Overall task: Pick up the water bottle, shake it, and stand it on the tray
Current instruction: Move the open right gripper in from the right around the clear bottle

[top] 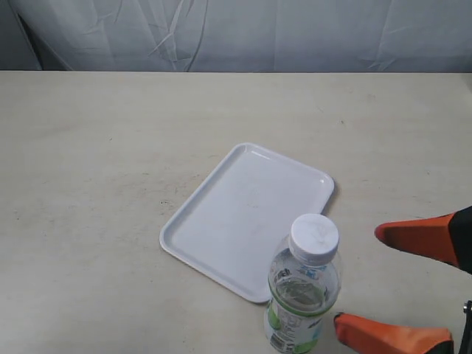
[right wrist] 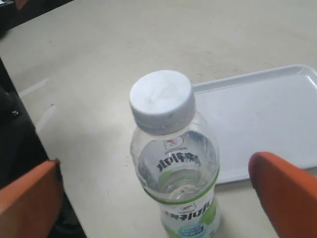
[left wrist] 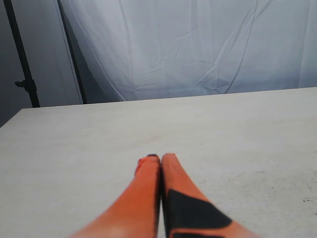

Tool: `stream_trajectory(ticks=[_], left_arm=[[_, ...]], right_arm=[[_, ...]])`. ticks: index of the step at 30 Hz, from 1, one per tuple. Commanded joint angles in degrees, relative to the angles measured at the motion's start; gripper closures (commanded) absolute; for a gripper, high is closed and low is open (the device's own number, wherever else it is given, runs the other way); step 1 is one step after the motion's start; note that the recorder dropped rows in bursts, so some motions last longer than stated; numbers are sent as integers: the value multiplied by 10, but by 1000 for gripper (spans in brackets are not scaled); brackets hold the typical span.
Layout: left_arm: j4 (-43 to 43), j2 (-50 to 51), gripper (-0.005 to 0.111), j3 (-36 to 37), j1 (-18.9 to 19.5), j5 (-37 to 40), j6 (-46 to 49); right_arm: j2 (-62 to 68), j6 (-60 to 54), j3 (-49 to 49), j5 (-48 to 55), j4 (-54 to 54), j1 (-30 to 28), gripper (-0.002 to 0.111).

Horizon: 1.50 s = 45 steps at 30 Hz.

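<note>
Small clear plastic water bottle [top: 302, 295], white-capped, upright on beige table [top: 88, 147], just beside flat white rectangular tray [top: 243, 206]. Orange right gripper [top: 359, 276] spread wide, facing it for a side grasp, not touching. Left gripper [left wrist: 156, 157] pressed together, likely idle.

We overlook the table [top: 88, 147] from above; right wrist view, close, shares water bottle [right wrist: 176, 168] and tray [right wrist: 267, 114]; left faces the curtain [left wrist: 198, 44] low.
</note>
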Motion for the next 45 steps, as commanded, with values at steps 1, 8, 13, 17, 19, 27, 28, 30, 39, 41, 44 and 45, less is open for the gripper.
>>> stream_trajectory(ticks=[1, 8, 13, 17, 19, 27, 28, 30, 39, 41, 44, 45], left_arm=[[0, -2, 105, 2, -4, -7, -2], [0, -2, 105, 2, -4, -7, -2], [0, -2, 105, 2, -4, -7, -2], [0, -2, 105, 2, -4, -7, -2], [0, -2, 105, 2, -4, -7, -2], [0, -2, 105, 2, -4, -7, -2], [0, -2, 105, 2, -4, -7, -2], [0, -2, 105, 2, -4, -7, -2], [0, -2, 105, 2, -4, -7, -2], [0, -2, 105, 2, -4, -7, -2], [0, -2, 105, 2, -4, -7, -2], [0, -2, 105, 2, -4, -7, -2]], right_arm=[[30, -11, 1, -13, 10, 1, 4], [104, -113, 1, -9, 73, 1, 4], [167, -170, 1, 3, 114, 1, 4], [195, -224, 1, 21, 157, 1, 4], [216, -228, 1, 22, 158, 1, 4], [292, -319, 1, 28, 209, 1, 4], [300, -337, 1, 30, 217, 1, 4], [308, -348, 1, 30, 225, 1, 4], [340, -409, 1, -34, 240, 70, 4], [344, -409, 1, -76, 248, 95, 4], [344, -410, 1, -114, 262, 122, 4], [344, -410, 1, -125, 263, 129, 4]])
